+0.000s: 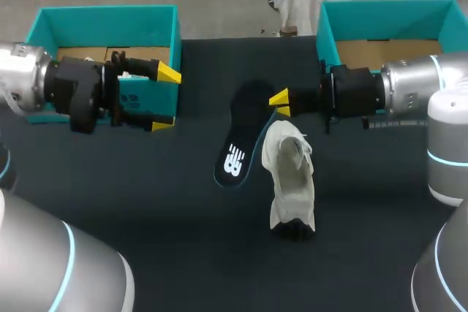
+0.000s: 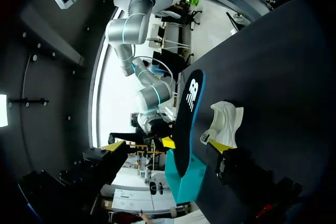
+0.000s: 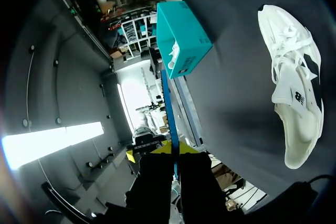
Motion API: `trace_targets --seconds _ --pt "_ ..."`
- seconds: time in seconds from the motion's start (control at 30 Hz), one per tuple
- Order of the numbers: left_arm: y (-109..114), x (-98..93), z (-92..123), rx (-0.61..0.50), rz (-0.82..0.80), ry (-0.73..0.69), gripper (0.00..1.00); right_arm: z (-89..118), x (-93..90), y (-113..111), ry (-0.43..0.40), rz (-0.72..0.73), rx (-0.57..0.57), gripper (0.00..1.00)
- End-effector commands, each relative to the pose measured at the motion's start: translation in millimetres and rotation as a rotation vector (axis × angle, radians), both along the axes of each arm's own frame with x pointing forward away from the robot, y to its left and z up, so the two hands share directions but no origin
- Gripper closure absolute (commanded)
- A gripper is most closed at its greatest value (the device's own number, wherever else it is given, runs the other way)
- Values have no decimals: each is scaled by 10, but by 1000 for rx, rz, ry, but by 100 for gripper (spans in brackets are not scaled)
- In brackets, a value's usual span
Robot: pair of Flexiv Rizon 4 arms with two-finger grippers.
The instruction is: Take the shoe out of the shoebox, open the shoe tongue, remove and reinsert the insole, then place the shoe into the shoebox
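Note:
A white shoe [image 1: 290,173] lies on the dark table, its opening turned toward the right arm. My right gripper [image 1: 280,102] is shut on the toe end of the dark insole [image 1: 238,144], which hangs tilted above the table just left of the shoe, its white logo facing up. In the right wrist view the insole [image 3: 168,108] shows edge-on, running out from the right gripper [image 3: 176,150], with the shoe [image 3: 294,93] off to one side. My left gripper [image 1: 164,100] stands open and empty in front of the left teal box. From the left gripper [image 2: 167,146], the insole [image 2: 186,124] and shoe [image 2: 223,124] are ahead.
An open teal shoebox [image 1: 102,23] stands at the back left and a second one [image 1: 387,16] at the back right. The second box [image 2: 184,177] also shows in the left wrist view, and the first box [image 3: 181,38] in the right wrist view.

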State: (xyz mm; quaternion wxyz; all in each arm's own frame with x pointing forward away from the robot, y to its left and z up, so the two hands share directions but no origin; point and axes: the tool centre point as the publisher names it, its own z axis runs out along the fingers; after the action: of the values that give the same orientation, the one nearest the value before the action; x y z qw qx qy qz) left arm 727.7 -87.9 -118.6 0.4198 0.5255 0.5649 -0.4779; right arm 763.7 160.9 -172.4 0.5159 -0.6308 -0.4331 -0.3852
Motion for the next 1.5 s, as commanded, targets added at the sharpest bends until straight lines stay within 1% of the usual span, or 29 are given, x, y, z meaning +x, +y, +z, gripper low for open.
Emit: trace_targets --seconds 0.03,0.1,0.27,0.43,0.6,0.9,0.93,1.0,1.03,1.13,1.17,1.27,1.33,1.5 --pt "-251 47 -123 -82 11 7 0 1 0 11 1 1 -4 100" --pt "-348 64 -159 -113 7 7 0 1 0 11 1 1 -4 100" --pt "-596 131 -286 -125 -4 11 0 1 0 11 1 1 -4 100" --pt "-743 199 -388 -131 -7 17 0 1 0 11 1 1 -4 100" --pt "-829 233 -450 -133 -4 30 0 1 0 11 1 1 -4 100" --pt "-977 221 -513 -137 -2 49 0 1 0 11 1 1 -4 100" --pt "-985 222 -515 -137 -2 49 7 1 0 11 1 1 -4 100" --pt "-1001 228 -517 -138 -1 52 43 1 0 11 1 1 -4 100" --pt "-1007 231 -516 -137 0 52 55 1 0 11 1 1 -4 100" --pt "-1030 240 -513 -137 1 54 64 1 0 11 1 1 -4 100" --pt "-1036 242 -514 -136 2 55 69 1 0 11 1 1 -4 100" --pt "-1055 236 -517 -131 -1 62 73 1 0 11 1 1 -4 100" --pt "-1072 215 -528 -130 -4 65 72 1 0 11 1 1 -4 100" --pt "-1093 184 -551 -122 -8 74 79 1 0 11 1 1 -4 100"
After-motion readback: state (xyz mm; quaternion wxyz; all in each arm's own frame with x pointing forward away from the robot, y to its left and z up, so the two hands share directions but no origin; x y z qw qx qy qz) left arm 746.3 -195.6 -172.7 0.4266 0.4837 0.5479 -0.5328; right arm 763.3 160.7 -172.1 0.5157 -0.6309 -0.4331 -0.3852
